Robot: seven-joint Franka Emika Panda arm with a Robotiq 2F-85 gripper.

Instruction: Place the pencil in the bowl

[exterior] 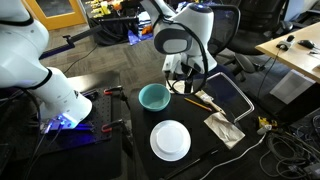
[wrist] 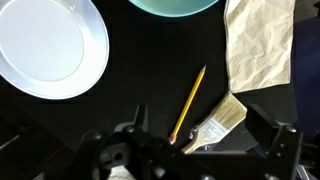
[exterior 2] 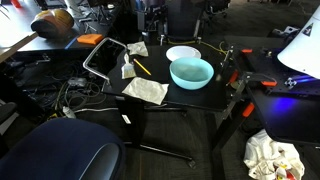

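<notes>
The black table [wrist: 150, 75] carries a flat white round plate [wrist: 45, 45] and a small round teal-green bowl [exterior: 153, 96]. The hand [exterior: 180, 75] hangs spread over the thin yellow-orange pencil [wrist: 190, 100], which lies on the table outside the bowl.

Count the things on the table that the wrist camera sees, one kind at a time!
Bowl: 1
Plate: 1
Pencil: 1
Brush: 1
Napkin: 2
Total: 6
</notes>
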